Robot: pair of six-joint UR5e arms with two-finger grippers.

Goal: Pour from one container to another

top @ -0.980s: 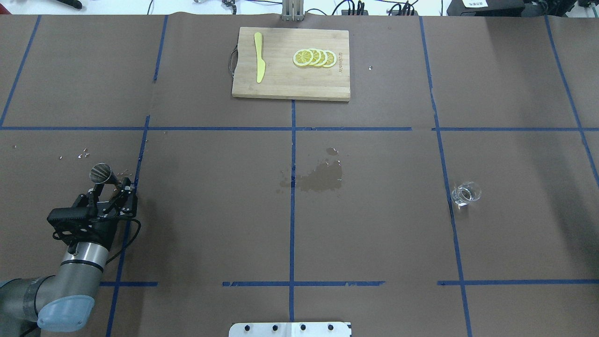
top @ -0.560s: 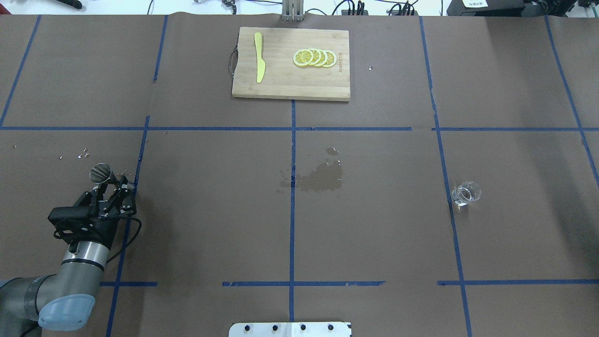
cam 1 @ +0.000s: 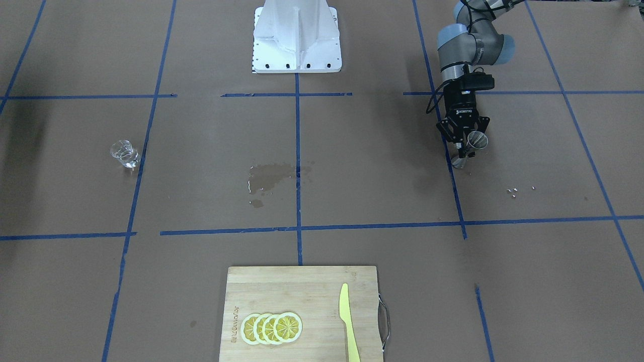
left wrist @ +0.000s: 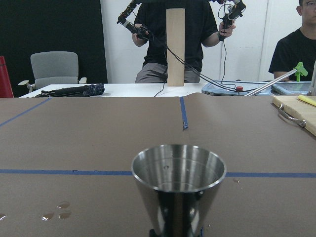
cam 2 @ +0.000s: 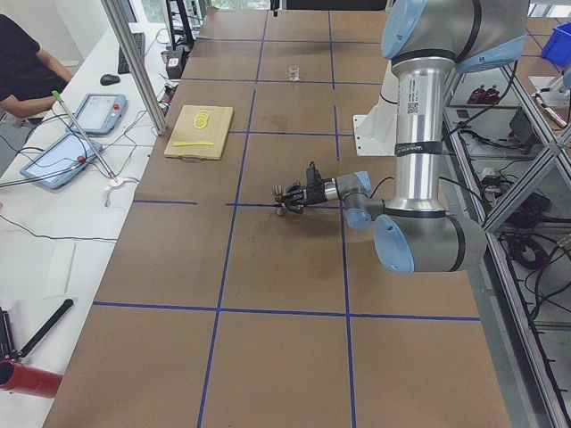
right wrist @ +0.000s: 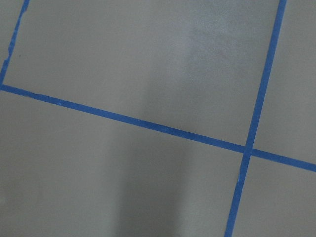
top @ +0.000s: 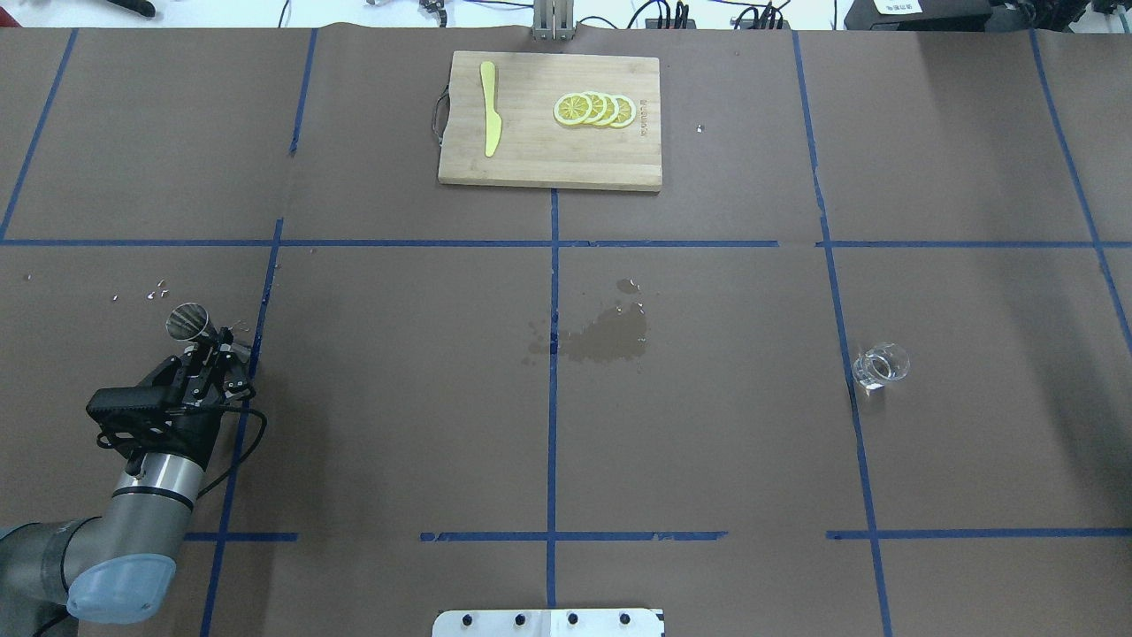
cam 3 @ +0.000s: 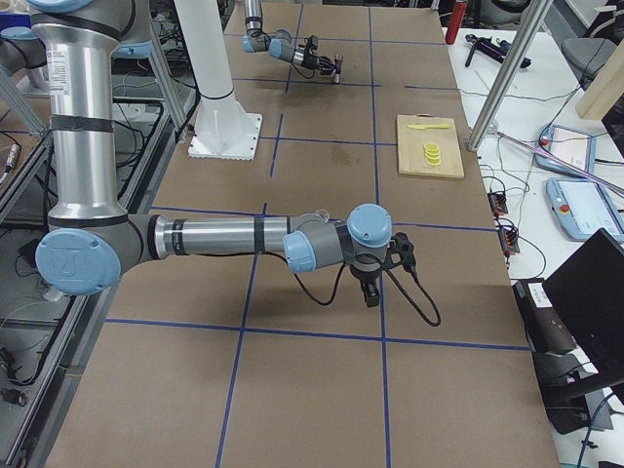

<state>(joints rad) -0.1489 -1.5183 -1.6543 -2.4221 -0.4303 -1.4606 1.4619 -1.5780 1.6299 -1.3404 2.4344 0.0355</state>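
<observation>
The steel hourglass jigger [top: 187,322] stands upright at the table's left side, and its open rim fills the left wrist view [left wrist: 178,165]. My left gripper [top: 212,348] reaches it low from the near side, with its fingers shut around the jigger's waist; the gripper [cam 1: 465,147] and the jigger [cam 1: 476,140] also show from the front. Far to the right, the small clear glass cup [top: 881,364] stands alone, also seen as the cup [cam 1: 125,154]. My right gripper [cam 3: 371,292] shows in the exterior right view and at the top edge of the exterior left view, pointing down above the table; I cannot tell if it is open.
A wooden cutting board [top: 548,159] with lemon slices [top: 594,109] and a yellow knife [top: 489,108] lies at the far middle. A wet stain [top: 606,336] darkens the paper at the centre. Small shiny bits [top: 152,291] lie behind the jigger.
The left gripper's fingers have drawn in around the jigger's waist. The jigger's rim has shifted slightly away from the robot. The glass cup has not moved.
</observation>
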